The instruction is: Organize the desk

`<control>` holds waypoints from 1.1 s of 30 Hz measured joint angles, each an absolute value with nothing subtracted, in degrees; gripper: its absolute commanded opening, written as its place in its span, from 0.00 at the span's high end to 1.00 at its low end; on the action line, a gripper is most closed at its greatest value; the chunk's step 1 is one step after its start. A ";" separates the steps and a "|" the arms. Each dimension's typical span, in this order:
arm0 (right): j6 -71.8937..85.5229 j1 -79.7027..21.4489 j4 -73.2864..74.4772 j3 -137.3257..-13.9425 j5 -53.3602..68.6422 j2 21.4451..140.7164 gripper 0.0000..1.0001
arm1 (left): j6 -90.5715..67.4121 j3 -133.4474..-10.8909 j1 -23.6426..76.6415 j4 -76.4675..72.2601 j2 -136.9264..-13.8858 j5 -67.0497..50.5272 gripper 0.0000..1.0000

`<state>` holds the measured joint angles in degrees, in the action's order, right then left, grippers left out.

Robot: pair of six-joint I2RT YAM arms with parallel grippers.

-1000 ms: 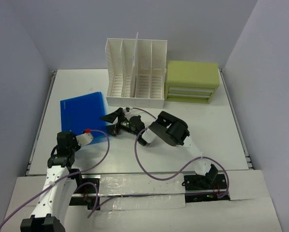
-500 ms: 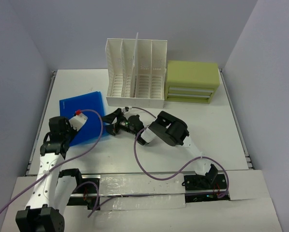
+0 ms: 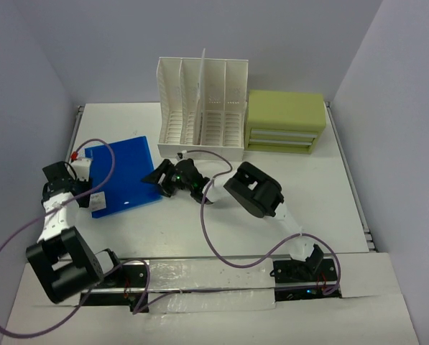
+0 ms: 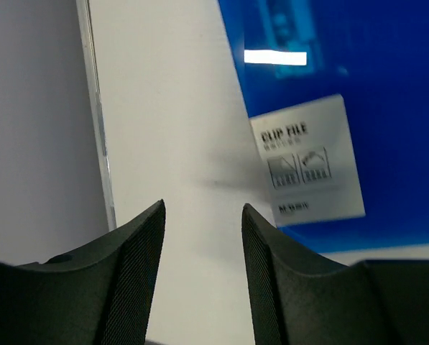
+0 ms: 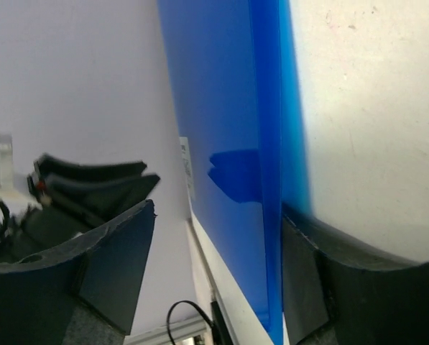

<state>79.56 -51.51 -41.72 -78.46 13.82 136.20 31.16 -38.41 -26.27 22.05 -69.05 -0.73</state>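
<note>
The white desk (image 3: 307, 187) holds a blue clip file folder (image 3: 124, 169) lying flat at its left, with a white label (image 3: 99, 203) at the near-left corner. My left gripper (image 3: 81, 188) is open and empty at the folder's left edge. In the left wrist view the gripper (image 4: 203, 215) is over bare desk (image 4: 171, 108), with the folder (image 4: 386, 65) and its label (image 4: 307, 162) ahead to the right. My right gripper (image 3: 159, 181) is open at the folder's right edge. In the right wrist view the gripper (image 5: 218, 208) has the folder's edge (image 5: 221, 93) between its jaws, close to the right finger.
A white slotted file rack (image 3: 200, 108) stands at the back centre, with a green drawer box (image 3: 286, 122) to its right. The desk's left edge rail (image 4: 99, 144) runs close beside my left gripper. Purple cables loop over the near part of the desk.
My left arm has swung left and back, from the folder's near edge to its left side. My right gripper has shifted slightly towards the folder's right edge.
</note>
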 measured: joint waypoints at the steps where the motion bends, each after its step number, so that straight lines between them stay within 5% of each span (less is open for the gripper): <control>1: 79.30 -51.51 -41.19 -78.73 13.91 136.20 0.32 | 30.45 -39.14 -27.04 21.04 -71.04 -1.34 0.46; 13: 75.46 -51.98 -33.14 -83.63 14.61 136.31 0.34 | 24.55 -44.28 -28.27 14.61 -86.05 -9.99 0.48; 19: 72.43 -53.33 -27.62 -90.46 14.73 139.03 0.43 | 23.97 -45.87 -28.29 10.04 -89.72 -13.78 0.49; 22: 71.33 -54.00 -25.76 -93.78 15.23 140.82 0.54 | 24.08 -45.52 -28.29 8.83 -89.76 -14.79 0.50; 23: 70.80 -54.16 -24.58 -95.25 15.49 141.44 0.76 | 24.18 -45.30 -28.29 8.54 -89.74 -15.24 0.50; 26: 69.04 -54.74 -23.09 -98.16 15.99 142.97 1.00 | 24.63 -44.70 -28.29 8.31 -89.39 -16.40 0.51; 33: 64.49 -55.11 -24.91 -92.73 16.21 140.33 1.00 | 26.84 -43.13 -29.12 13.38 -84.76 -18.31 0.43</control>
